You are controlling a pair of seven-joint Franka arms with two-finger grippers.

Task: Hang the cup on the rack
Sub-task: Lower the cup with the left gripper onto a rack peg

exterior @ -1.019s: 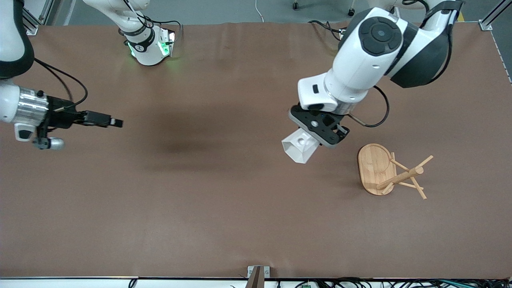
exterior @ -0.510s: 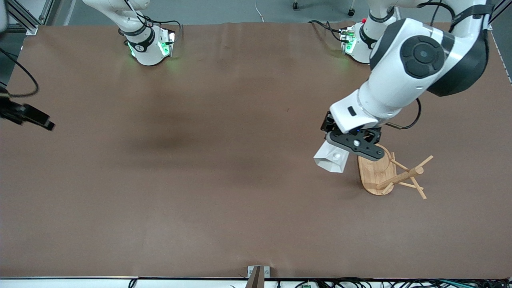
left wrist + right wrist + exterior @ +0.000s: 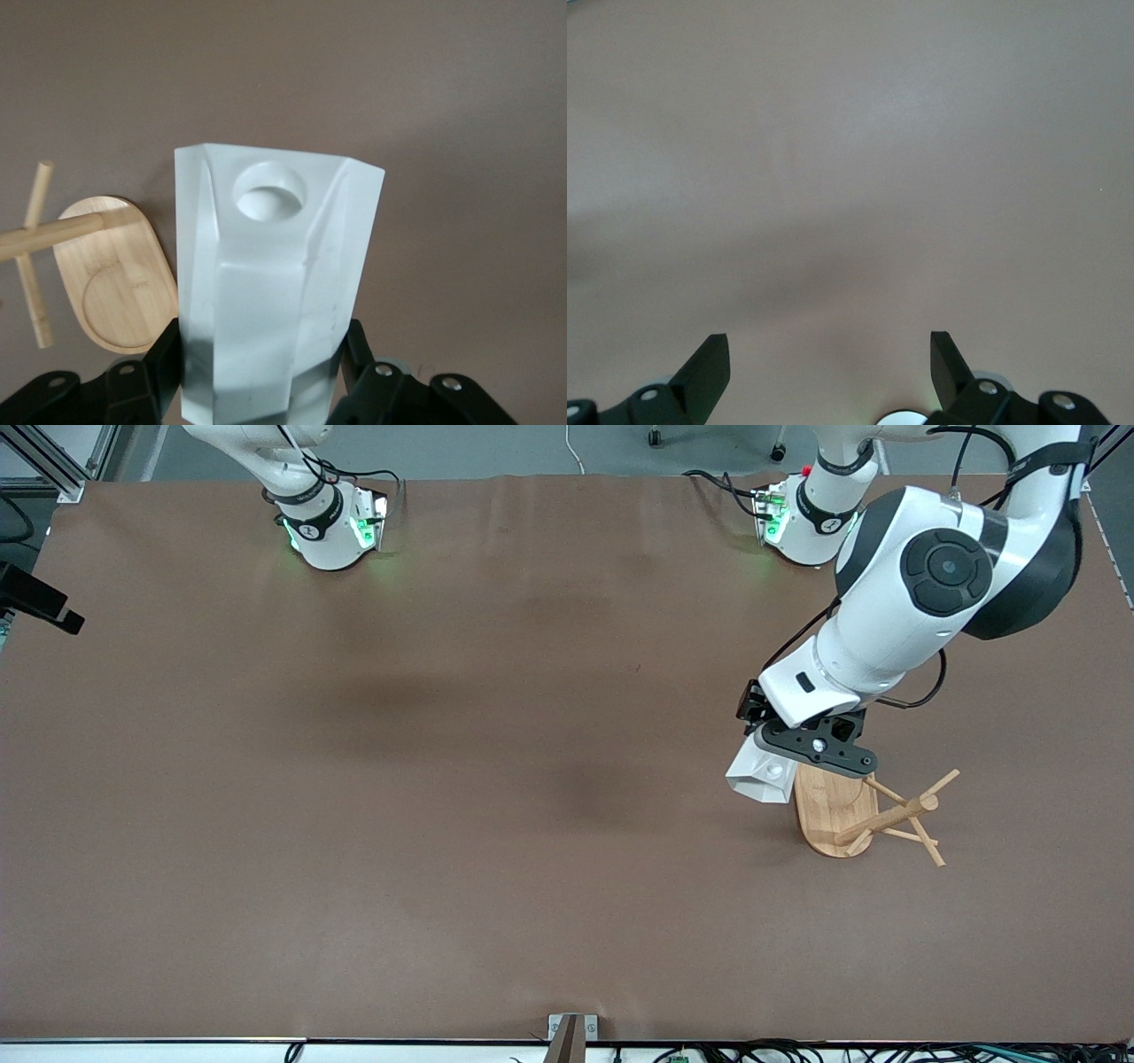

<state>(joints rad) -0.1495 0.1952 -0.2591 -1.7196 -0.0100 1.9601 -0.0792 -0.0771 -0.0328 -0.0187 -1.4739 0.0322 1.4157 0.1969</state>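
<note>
Left gripper (image 3: 261, 372): fingers (image 3: 146, 372) clamped on either side of the cup (image 3: 270, 283), carried in the air, tilted, over the rim of the rack (image 3: 833, 806) base. Rack stands on the bench (image 3: 443, 824) toward the left arm's end. Right gripper (image 3: 828, 363): fingers spread wide with nothing between them, waiting over bare bench at the right arm's end.

Bare table (image 3: 496, 824) all round; only the rack (image 3: 864, 810) beside the held cup (image 3: 760, 775).
</note>
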